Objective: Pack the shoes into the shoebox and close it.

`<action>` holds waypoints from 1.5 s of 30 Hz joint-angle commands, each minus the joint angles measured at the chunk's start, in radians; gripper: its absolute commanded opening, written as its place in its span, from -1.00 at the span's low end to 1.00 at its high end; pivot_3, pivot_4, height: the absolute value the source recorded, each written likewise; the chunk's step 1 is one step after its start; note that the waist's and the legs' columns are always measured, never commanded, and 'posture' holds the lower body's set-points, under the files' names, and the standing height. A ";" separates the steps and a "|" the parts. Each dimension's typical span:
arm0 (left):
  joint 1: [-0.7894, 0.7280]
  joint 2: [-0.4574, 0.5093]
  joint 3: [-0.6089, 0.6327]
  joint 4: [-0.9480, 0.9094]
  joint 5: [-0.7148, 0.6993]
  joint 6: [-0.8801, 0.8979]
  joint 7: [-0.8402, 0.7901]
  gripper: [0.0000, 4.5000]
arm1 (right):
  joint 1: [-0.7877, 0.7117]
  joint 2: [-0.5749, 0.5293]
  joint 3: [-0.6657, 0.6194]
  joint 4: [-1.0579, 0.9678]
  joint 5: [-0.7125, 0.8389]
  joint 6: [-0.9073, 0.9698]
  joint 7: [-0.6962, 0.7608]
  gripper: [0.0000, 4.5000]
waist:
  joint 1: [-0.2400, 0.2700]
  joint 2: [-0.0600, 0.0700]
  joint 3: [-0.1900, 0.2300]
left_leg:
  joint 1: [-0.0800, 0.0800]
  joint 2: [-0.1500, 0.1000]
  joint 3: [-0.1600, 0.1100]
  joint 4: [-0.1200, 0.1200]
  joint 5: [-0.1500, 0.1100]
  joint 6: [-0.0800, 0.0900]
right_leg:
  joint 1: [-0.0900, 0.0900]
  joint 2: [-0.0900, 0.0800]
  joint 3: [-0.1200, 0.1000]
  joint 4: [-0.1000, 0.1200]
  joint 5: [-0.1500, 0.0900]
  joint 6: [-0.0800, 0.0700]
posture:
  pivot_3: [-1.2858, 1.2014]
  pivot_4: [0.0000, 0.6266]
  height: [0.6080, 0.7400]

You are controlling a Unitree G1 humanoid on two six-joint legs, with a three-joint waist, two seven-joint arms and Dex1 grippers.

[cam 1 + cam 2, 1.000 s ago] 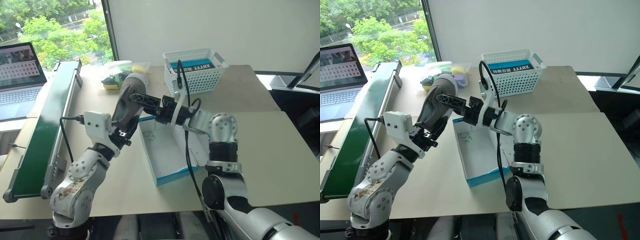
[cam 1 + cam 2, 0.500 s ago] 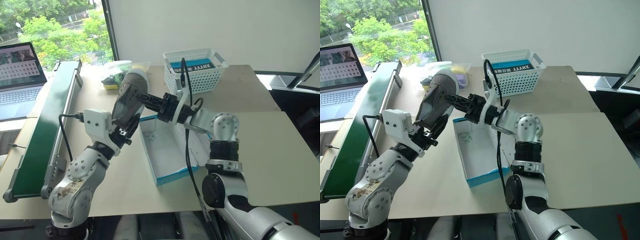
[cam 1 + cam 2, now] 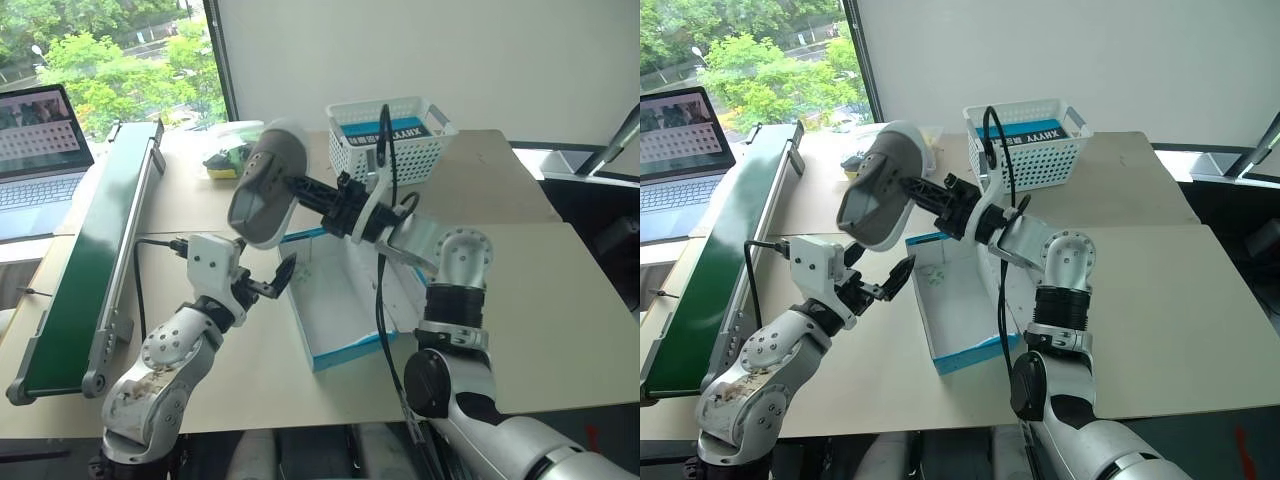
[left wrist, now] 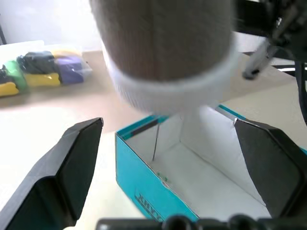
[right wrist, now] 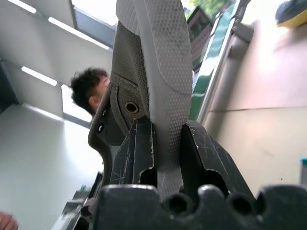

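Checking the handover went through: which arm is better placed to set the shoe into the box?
Right. The right gripper is shut on the grey shoe, holding it above the open blue shoebox. The left gripper is open, empty, beside the box.

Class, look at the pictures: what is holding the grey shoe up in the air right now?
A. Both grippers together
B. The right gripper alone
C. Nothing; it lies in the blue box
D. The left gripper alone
B: the right gripper is clamped on the shoe, while the left gripper hangs open beneath it.
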 commanded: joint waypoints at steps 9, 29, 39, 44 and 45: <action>0.164 0.169 0.053 -0.085 -0.057 -0.070 -0.243 0.99 | -0.056 -0.408 0.346 -0.114 -0.166 0.317 0.116 -0.84 | -0.009 0.003 0.002 | -0.003 0.000 0.000 0.000 -0.002 0.003 | -0.003 0.000 0.001 -0.002 0.000 0.000 | 0.03 -0.52 0.87; 0.219 0.346 0.069 -0.122 -0.029 -0.102 -0.405 0.99 | 0.006 -0.380 0.551 -0.340 -0.408 0.455 0.085 -0.84 | -0.002 0.004 0.003 | -0.003 0.001 0.001 0.000 -0.002 0.003 | -0.004 0.001 0.001 -0.002 -0.001 0.000 | 0.03 -0.52 0.87; 0.216 0.351 0.083 -0.117 -0.020 -0.100 -0.399 1.00 | -0.014 -0.362 0.559 -0.363 -0.467 0.440 0.114 0.61 | -0.001 0.004 0.003 | -0.003 0.001 0.001 0.001 -0.002 0.003 | -0.003 0.000 0.001 -0.002 -0.001 0.000 | 0.03 -0.52 0.87; 0.211 0.312 0.167 -0.072 -0.029 -0.109 -0.345 1.00 | -0.062 -0.327 0.506 -0.363 -0.489 0.374 0.120 0.61 | -0.003 0.004 0.003 | -0.003 0.001 0.001 0.000 -0.002 0.003 | -0.004 0.001 0.001 -0.001 -0.001 0.000 | 0.03 -0.52 0.87; 0.206 0.291 0.202 -0.046 -0.020 -0.116 -0.315 1.00 | -0.075 -0.316 0.485 -0.369 -0.480 0.329 0.137 0.61 | -0.002 0.004 0.003 | -0.003 0.001 0.001 0.001 -0.002 0.003 | -0.004 0.001 0.001 -0.001 -0.001 0.000 | 0.03 -0.52 0.87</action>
